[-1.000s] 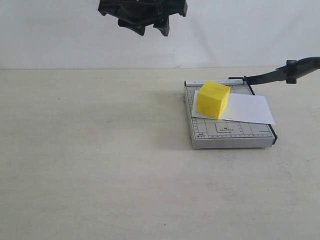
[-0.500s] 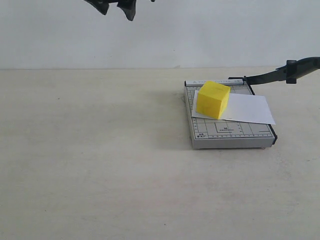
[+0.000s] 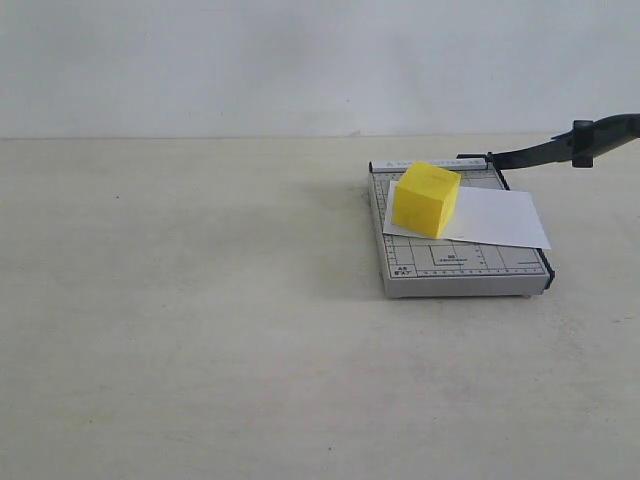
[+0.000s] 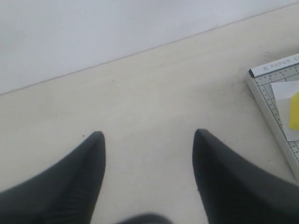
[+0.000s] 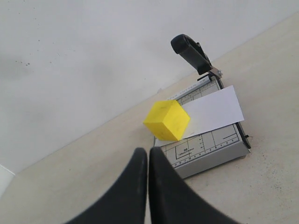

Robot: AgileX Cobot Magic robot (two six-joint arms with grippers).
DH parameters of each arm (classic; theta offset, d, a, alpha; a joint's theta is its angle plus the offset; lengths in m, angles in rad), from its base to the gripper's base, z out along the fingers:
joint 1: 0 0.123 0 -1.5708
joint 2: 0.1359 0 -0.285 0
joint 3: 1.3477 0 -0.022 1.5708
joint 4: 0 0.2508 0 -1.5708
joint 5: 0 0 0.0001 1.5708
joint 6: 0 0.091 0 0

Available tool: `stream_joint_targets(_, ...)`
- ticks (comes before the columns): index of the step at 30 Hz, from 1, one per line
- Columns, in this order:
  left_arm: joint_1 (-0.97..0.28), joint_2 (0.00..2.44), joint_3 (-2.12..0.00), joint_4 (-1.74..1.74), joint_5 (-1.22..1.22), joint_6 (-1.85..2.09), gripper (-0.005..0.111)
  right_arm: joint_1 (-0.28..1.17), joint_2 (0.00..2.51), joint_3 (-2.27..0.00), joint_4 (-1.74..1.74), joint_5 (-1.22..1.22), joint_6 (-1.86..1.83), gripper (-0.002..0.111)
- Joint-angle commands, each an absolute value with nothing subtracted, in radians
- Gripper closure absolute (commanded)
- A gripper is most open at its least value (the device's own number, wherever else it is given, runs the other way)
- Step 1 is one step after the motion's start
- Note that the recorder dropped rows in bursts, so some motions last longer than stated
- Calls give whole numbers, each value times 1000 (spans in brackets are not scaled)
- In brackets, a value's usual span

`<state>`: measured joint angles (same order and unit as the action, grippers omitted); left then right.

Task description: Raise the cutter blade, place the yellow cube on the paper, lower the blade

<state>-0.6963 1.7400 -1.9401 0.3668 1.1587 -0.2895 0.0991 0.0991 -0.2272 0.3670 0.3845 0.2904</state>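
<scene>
The yellow cube [image 3: 426,199] rests on the left end of the white paper [image 3: 495,217], which lies across the grey cutter base [image 3: 455,270]. The black cutter blade [image 3: 560,147] stands raised, its handle off the right edge. In the right wrist view the yellow cube [image 5: 167,120], the paper [image 5: 212,112] and the blade handle [image 5: 190,52] show beyond my right gripper [image 5: 148,150], which is shut and empty. My left gripper [image 4: 148,134] hangs open over bare table, empty, with the base corner [image 4: 273,93] to one side. Neither gripper shows in the exterior view.
A pale table [image 3: 200,300] stretches wide to the left and front of the cutter. A plain white wall [image 3: 300,60] stands behind it.
The left gripper, seen at the top of the exterior view a second ago, has moved up and left out of that view. Cube, paper and blade have not moved.
</scene>
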Motion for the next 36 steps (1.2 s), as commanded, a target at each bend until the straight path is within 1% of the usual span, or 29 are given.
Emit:
stream_joint_targets(1, -696, 1555, -1716, 389, 1024, -371, 53, 100, 93, -227, 361, 386, 280, 107)
stream_joint_targets(6, -696, 1270, -1372, 389, 777, -447, 53, 100, 93, -227, 361, 386, 280, 107)
stream_joint_targets(12, -696, 893, -886, 382, 433, -506, 53, 100, 93, -227, 361, 386, 278, 107)
stream_joint_targets(15, -696, 710, -697, 375, 328, -535, 53, 100, 93, -227, 361, 386, 278, 107)
stream_joint_targets(18, -696, 542, -554, 375, 286, -589, 53, 100, 93, -227, 361, 386, 278, 107)
stream_joint_targets(23, -696, 280, -376, 375, 286, -690, 53, 100, 93, -227, 361, 386, 278, 107)
stream_joint_targets(29, -696, 41, -240, 375, 286, -771, 53, 100, 93, -227, 361, 386, 278, 107)
stream_joint_targets(31, -696, 0, -204, 375, 286, -771, 53, 100, 93, -227, 361, 386, 278, 107)
stream_joint_targets(36, -696, 0, -131, 307, 284, -783, 53, 100, 93, -227, 361, 386, 278, 107)
